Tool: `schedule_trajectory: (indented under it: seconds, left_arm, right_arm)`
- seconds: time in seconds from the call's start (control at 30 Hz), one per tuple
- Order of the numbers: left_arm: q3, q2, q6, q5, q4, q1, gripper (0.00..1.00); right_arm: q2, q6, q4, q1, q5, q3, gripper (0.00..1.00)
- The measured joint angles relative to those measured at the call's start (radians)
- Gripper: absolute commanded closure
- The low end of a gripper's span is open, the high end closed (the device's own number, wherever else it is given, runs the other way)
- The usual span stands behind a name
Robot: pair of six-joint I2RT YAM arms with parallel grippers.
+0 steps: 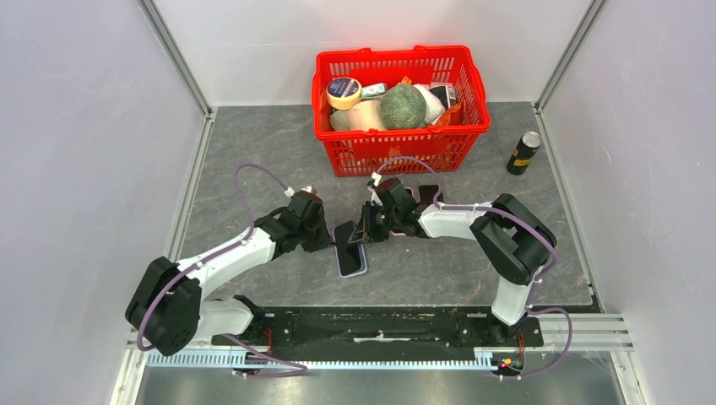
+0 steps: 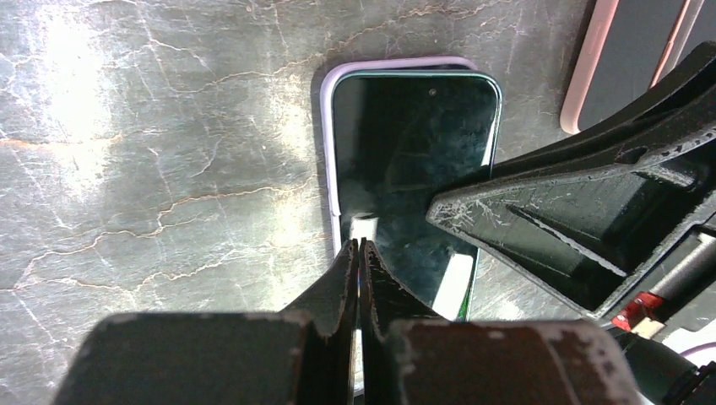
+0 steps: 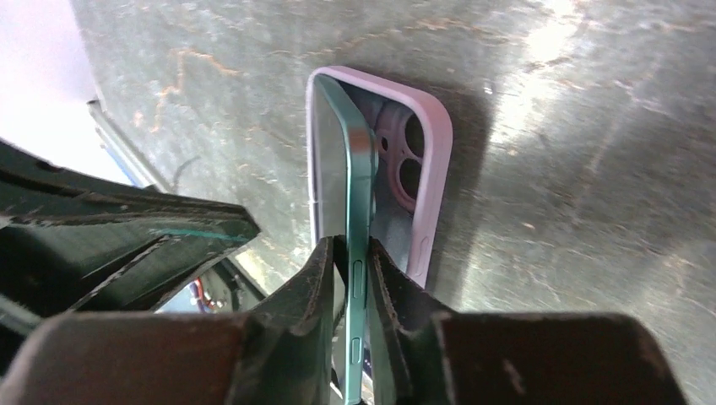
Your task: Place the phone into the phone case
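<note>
A teal-edged phone (image 1: pixel 350 257) with a dark screen (image 2: pixel 405 152) lies partly in a lilac phone case (image 2: pixel 328 126) on the grey mat. Seen from the right wrist, the phone (image 3: pixel 359 186) stands tilted. One long edge is down in the case (image 3: pixel 426 169) and the other is raised, so the case's camera cutouts show. My right gripper (image 3: pixel 350 253) straddles the raised edge, slightly open, with a thin gap beside the phone. My left gripper (image 2: pixel 360 246) is shut and empty, its tips at the phone's left edge. In the top view, both grippers (image 1: pixel 325 240) (image 1: pixel 363 234) meet over the phone.
A red basket (image 1: pixel 397 156) full of items stands just behind the grippers. A dark can (image 1: pixel 523 152) stands at the back right. A pink-edged flat item (image 2: pixel 625 59) lies near the phone. White walls close in the mat on both sides.
</note>
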Motion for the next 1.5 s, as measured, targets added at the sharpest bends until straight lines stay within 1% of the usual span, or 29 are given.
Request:
schedule_trajectory:
  seconds: [0.07,0.2,0.3,0.5,0.73,0.87,1.0,1.1,1.23,1.5]
  left_arm:
    - [-0.001,-0.002,0.000,0.000,-0.002,0.000,0.95]
    - [-0.013,0.000,-0.005,0.002,0.000,-0.007,0.96]
    - [-0.024,0.002,-0.013,0.004,0.006,-0.022,0.96]
    - [-0.037,0.010,-0.025,0.004,0.016,-0.053,0.96]
    - [-0.071,0.012,-0.042,0.004,0.032,-0.068,0.96]
    - [-0.074,0.027,-0.052,0.004,0.050,-0.090,0.96]
    - [-0.075,0.043,-0.063,0.004,0.072,-0.114,0.96]
    - [-0.075,0.061,-0.069,0.004,0.085,-0.131,0.96]
    - [-0.075,0.088,-0.072,0.004,0.098,-0.150,0.97]
    - [-0.075,0.114,-0.079,0.004,0.116,-0.171,0.97]
  right_arm:
    - [0.000,-0.013,-0.035,0.007,0.026,0.008,0.65]
    - [-0.001,-0.037,-0.102,0.013,0.070,0.013,0.56]
    - [-0.006,-0.063,-0.143,0.027,0.089,0.036,0.52]
    - [-0.047,-0.099,-0.246,0.035,0.111,0.044,0.37]
    - [-0.103,-0.132,-0.372,0.038,0.129,0.048,0.25]
    - [-0.135,-0.141,-0.418,0.038,0.138,0.050,0.25]
    - [-0.188,-0.143,-0.469,0.038,0.182,0.050,0.27]
    - [-0.226,-0.142,-0.487,0.038,0.213,0.042,0.34]
    - [-0.267,-0.128,-0.488,0.047,0.232,-0.016,0.41]
    - [-0.273,-0.067,-0.488,0.146,0.260,-0.118,0.59]
